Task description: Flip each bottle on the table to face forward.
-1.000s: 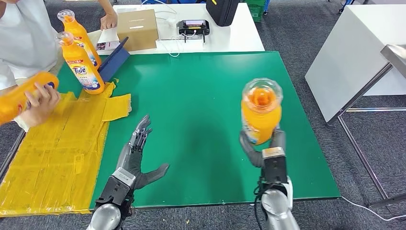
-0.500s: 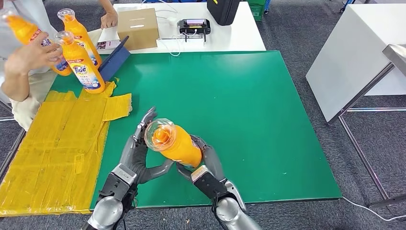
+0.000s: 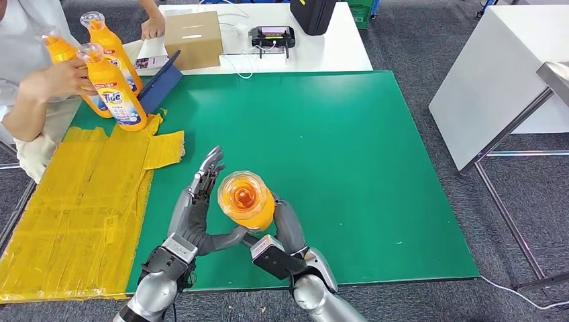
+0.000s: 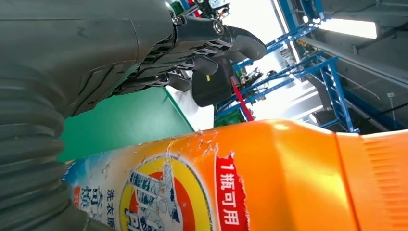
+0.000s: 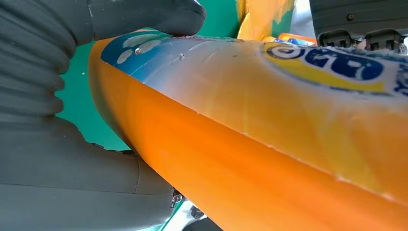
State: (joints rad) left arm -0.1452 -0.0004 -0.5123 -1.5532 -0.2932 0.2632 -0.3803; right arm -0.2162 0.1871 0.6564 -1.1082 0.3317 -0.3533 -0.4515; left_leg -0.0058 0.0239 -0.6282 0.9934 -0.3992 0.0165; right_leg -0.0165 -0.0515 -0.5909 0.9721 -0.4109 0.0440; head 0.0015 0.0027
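An orange detergent bottle (image 3: 247, 200) hangs over the green mat's (image 3: 349, 147) near edge, its clear cap pointing up at my head. My right hand (image 3: 283, 231) grips its lower body from the right. In the right wrist view the thumb (image 5: 144, 17) presses on the bottle's label (image 5: 298, 91). My left hand (image 3: 193, 216) is held open just left of the bottle, its thumb reaching under it. The left wrist view has the Tide label (image 4: 192, 192) close to the palm and the fingers (image 4: 211, 38) extended past it. Two more bottles (image 3: 115, 90) stand at the far left.
A person at the far left holds a third bottle (image 3: 64, 57) by the standing pair. Yellow taped cardboard (image 3: 80, 194) covers the table's left side. A cardboard box (image 3: 192, 40), a device (image 3: 270, 37) and a black bag (image 3: 312, 13) sit behind the mat. A white table (image 3: 496, 74) stands to the right.
My right hand has carried the bottle from the right side of the mat to the left hand and turned its cap up. The person has brought a bottle up to the back pair.
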